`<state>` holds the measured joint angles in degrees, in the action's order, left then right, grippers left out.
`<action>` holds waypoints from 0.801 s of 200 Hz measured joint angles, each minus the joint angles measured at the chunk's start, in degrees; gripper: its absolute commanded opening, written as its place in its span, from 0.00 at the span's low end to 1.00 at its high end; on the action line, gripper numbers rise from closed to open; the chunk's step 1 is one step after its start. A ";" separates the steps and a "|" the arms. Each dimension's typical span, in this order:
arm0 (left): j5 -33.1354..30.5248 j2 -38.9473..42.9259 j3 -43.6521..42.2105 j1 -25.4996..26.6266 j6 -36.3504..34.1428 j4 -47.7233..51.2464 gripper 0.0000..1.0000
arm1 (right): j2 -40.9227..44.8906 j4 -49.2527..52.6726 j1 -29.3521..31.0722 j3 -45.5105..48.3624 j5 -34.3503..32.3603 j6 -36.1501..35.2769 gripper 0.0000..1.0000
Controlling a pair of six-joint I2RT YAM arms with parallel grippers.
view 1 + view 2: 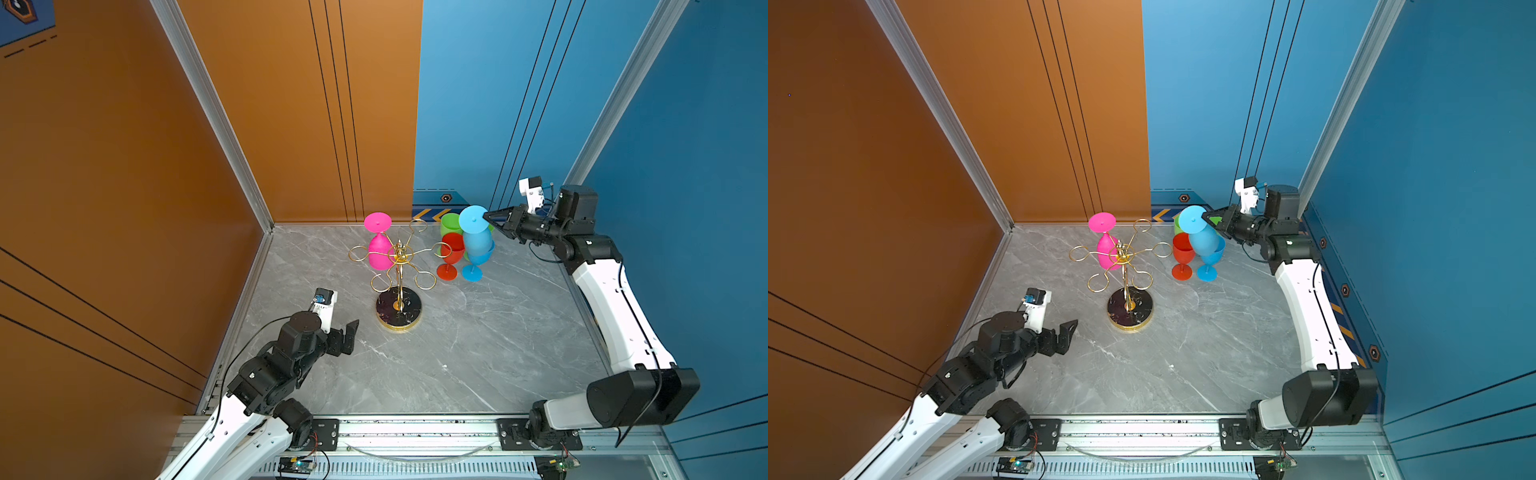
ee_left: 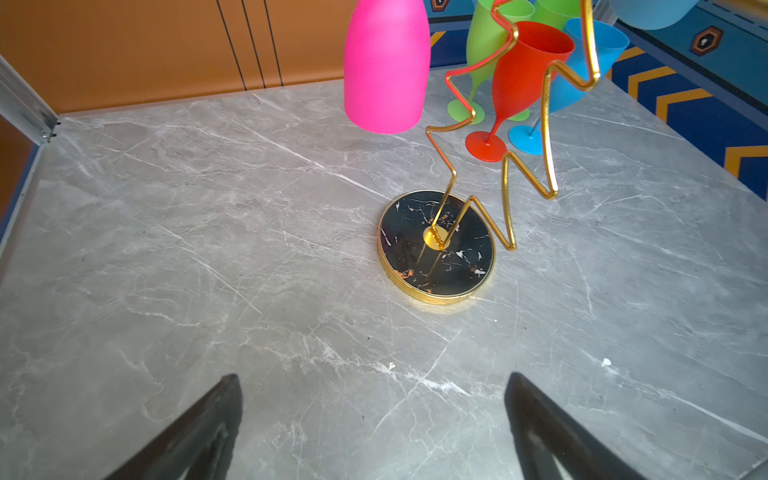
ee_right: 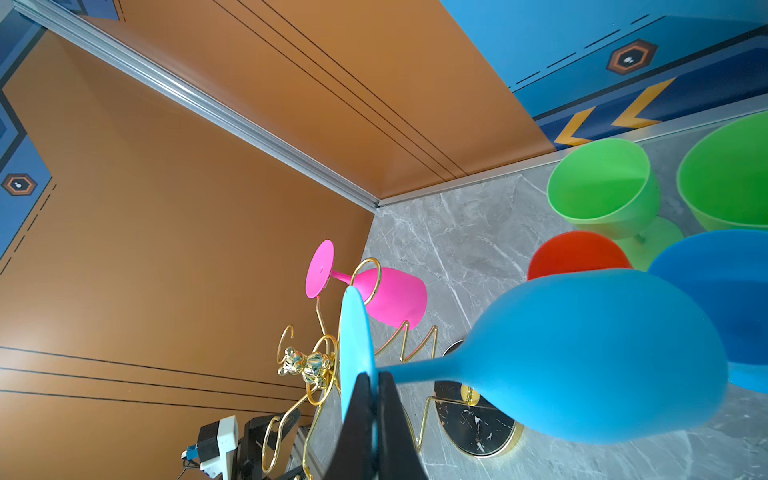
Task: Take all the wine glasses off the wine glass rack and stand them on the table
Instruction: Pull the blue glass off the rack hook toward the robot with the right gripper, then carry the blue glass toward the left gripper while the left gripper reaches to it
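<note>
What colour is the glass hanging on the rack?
The hanging wine glass is bright pink, clearest in the left wrist view.

Marble table (image 1: 478, 357), wine glass rack (image 1: 409, 311), upright glasses (image 1: 452, 249)

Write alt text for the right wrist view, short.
The right pincer is shut on the round foot of a light blue wine glass, held in front of the gold wire rack. A pink glass hangs upside down from the rack; green glasses, a red glass and another blue glass stand on the grey table.
</note>
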<state>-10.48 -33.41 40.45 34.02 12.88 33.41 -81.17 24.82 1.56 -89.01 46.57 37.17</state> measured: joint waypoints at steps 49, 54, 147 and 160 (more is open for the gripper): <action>7.56 -0.13 -0.39 0.00 0.04 -2.54 1.00 | 8.13 6.19 -0.35 5.92 -7.61 -4.44 0.00; 8.33 -0.11 -0.46 0.00 0.04 -2.78 1.00 | 9.05 7.26 -0.35 6.67 -8.52 -5.22 0.00; 24.20 -2.91 -1.05 0.00 7.41 -5.95 0.94 | 20.13 20.52 4.39 15.58 -17.84 -11.98 0.00; 26.62 -3.21 -1.20 0.00 9.90 -7.48 0.92 | 20.70 21.57 6.34 16.24 -18.27 -12.46 0.00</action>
<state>16.14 -36.62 39.24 34.02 22.79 25.93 -60.47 46.39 7.90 -72.77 28.29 24.71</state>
